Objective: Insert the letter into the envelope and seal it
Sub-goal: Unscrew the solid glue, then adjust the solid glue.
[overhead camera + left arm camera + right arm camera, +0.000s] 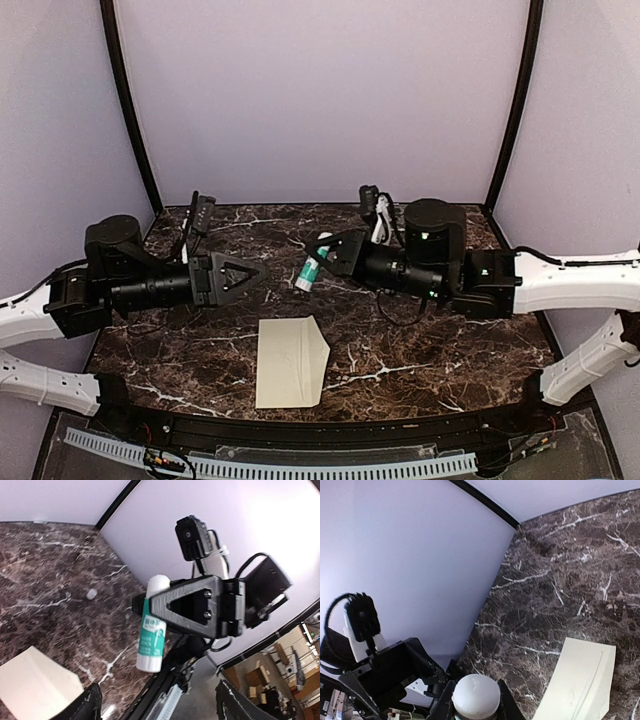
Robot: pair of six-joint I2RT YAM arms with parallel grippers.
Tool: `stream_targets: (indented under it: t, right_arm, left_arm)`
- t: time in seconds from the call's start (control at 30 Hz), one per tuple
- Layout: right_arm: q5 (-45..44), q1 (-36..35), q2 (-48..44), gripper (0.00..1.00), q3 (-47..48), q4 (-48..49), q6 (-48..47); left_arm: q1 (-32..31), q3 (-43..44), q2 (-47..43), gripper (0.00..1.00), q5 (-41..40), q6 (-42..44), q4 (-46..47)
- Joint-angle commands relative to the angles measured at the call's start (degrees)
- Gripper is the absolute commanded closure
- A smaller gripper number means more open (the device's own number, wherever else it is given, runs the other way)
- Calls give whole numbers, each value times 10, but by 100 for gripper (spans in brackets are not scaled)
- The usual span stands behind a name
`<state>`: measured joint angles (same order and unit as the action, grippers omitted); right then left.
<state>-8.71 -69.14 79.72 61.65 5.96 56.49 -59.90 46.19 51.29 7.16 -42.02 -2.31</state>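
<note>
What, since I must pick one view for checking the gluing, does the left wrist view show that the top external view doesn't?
Left wrist only: the glue stick with its teal label up close, a small pale cap-like piece on the table, and boxes beyond the enclosure. Top external only: the whole envelope lying flat, and the left arm with the left gripper open. Both: the right gripper shut on the glue stick above the table, plus part of the envelope.

1. One marble table (420,350).
2. One envelope (290,362).
3. One glue stick (306,272).
4. One small pale cap (90,594), lying loose.
5. Two arms, each with one gripper, so two in all: left gripper (262,275) and right gripper (322,252).
6. One thin black bar (200,215) at the back left.
</note>
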Motion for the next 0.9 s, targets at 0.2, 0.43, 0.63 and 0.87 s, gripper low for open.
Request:
stream_targets:
  t: [0.2, 0.43, 0.63, 0.87]
  right_arm:
    - [19, 8, -51, 95, -75, 332, -16]
    - [34, 5, -27, 95, -50, 353, -26]
    - [39, 4, -18, 95, -46, 359, -29]
    - [39, 3, -20, 96, -50, 374, -53]
  left_arm:
    - [1, -55, -10, 23, 49, -151, 292]
    - [0, -46, 35, 23, 45, -191, 359]
    - [0, -35, 70, 22, 44, -216, 369]
    - [-2, -32, 108, 30, 51, -255, 430]
